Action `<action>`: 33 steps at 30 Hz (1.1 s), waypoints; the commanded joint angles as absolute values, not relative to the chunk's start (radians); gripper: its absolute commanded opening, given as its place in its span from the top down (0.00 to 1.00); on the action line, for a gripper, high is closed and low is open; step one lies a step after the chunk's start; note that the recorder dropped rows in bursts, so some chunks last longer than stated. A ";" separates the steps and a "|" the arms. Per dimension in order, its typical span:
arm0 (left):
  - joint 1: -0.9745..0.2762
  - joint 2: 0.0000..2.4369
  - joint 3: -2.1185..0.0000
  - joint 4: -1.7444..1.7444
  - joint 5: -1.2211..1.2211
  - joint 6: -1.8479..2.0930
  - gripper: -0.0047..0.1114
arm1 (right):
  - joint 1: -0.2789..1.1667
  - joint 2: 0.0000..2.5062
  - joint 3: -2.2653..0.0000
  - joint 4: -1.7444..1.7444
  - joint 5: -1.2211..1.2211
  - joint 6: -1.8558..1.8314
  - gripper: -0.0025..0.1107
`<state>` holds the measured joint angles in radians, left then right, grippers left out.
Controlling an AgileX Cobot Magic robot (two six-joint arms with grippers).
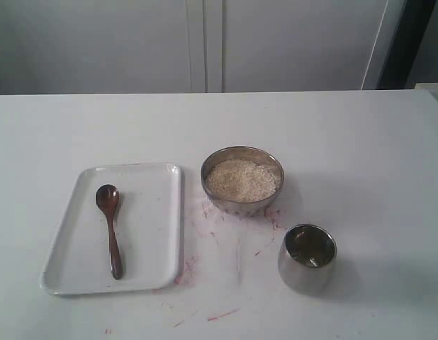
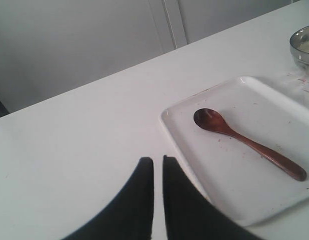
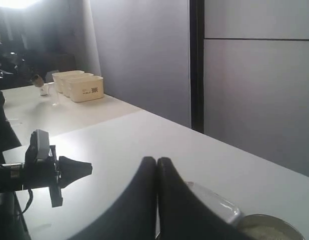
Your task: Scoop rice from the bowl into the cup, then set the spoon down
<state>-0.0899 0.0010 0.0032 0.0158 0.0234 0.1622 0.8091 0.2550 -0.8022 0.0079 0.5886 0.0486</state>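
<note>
Spoon (image 1: 110,228) on tray (image 1: 152,227); rice (image 1: 242,180) in bowl (image 1: 242,207); cup (image 1: 307,256), exterior view only; left fingers (image 2: 137,200), right fingers (image 3: 137,200) closed, empty, wrist views only

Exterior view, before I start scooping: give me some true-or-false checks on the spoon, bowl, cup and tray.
1. The dark reddish-brown wooden spoon lies on the white rectangular tray. True.
2. The wide round steel bowl is empty. False: it holds off-white rice.
3. The small shiny steel cup stands on the tray. False: it stands on the white table, apart from the tray.
4. The left gripper holds nothing. True.
</note>
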 commanded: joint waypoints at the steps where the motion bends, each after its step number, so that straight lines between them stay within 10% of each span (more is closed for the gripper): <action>1: -0.093 0.000 0.000 0.009 0.022 0.161 0.84 | 0.807 0.217 -0.710 0.013 0.489 0.049 0.98; 33: -0.093 0.000 0.000 0.009 0.022 0.161 0.84 | 0.807 0.078 -0.087 0.059 -0.040 0.111 0.98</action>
<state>-0.0899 0.0010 0.0032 0.0158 0.0234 0.1622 0.8091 0.0814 -0.1226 0.0540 0.0344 0.1061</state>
